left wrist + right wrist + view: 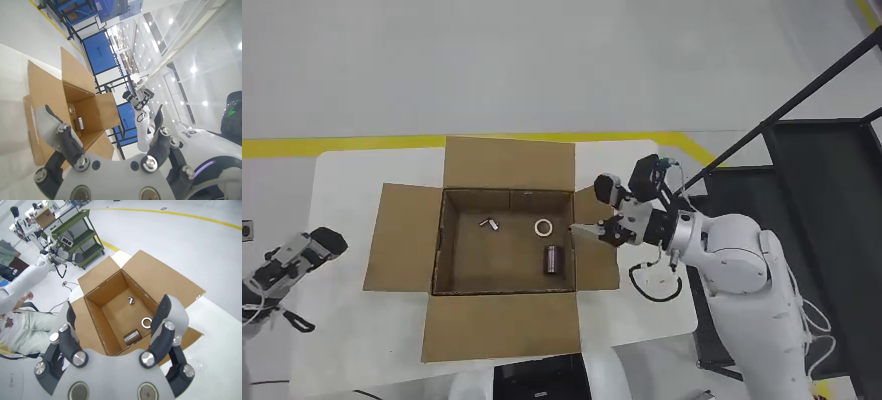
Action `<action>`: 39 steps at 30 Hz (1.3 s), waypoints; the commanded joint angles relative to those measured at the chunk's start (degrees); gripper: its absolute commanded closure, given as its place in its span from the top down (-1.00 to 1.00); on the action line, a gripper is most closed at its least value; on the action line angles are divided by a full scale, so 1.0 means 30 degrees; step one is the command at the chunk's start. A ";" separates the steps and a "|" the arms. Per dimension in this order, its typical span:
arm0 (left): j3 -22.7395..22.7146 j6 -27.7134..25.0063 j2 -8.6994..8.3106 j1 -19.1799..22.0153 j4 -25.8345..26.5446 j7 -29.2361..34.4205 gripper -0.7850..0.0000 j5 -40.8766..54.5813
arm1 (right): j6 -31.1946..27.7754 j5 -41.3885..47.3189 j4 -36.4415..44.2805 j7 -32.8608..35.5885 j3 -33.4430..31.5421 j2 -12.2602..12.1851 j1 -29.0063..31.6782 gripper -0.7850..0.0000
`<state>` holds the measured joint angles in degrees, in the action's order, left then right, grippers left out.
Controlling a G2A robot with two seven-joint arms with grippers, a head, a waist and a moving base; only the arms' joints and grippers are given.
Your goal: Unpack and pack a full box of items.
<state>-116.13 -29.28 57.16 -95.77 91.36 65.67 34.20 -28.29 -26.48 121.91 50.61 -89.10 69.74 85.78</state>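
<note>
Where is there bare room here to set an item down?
Free: box floor from the bracket to the wall nearest the left gripper; table between that gripper and the box flap. Crowded: the ring and cylinder end, where the open right gripper hangs.

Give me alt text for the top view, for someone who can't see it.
An open box sits on a white table, holding a cylinder, a ring and a small bracket. The right tool is open at its right flap; the left tool is by the table's left edge.

The right gripper point(116, 303), jaws spread, hangs over the open box point(151, 275) containing a cylinder point(132, 336), ring point(146, 322) and bracket point(130, 300).
</note>
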 commanded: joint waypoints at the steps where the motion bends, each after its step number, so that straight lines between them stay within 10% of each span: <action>1: 0.0078 -0.0523 -0.0025 0.0437 -0.0813 -0.0086 1.00 -0.0183 | 0.0120 0.0037 0.0128 -0.0090 -0.0133 -0.0024 0.0311 1.00; 20: 0.0645 -0.0333 -0.0090 0.0614 -0.1246 -0.1472 1.00 -0.3838 | 0.0771 0.3151 0.0236 -0.1030 -0.1158 -0.0152 0.0334 1.00; 31: 0.3489 -0.2369 -0.0033 0.3047 -0.4470 -0.2545 1.00 -0.6344 | 0.2421 0.4619 -0.2881 -0.0332 -0.3893 -0.0556 0.3140 1.00; 39: 0.4990 -0.3131 0.0069 0.3630 -0.4315 -0.1517 1.00 -0.3492 | 0.2386 0.6312 -0.3931 0.0189 -0.2135 -0.0587 0.3508 1.00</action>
<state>-101.57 -38.96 57.34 -84.73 77.53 60.04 20.85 -20.52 -9.21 109.96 50.38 -96.31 68.03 96.48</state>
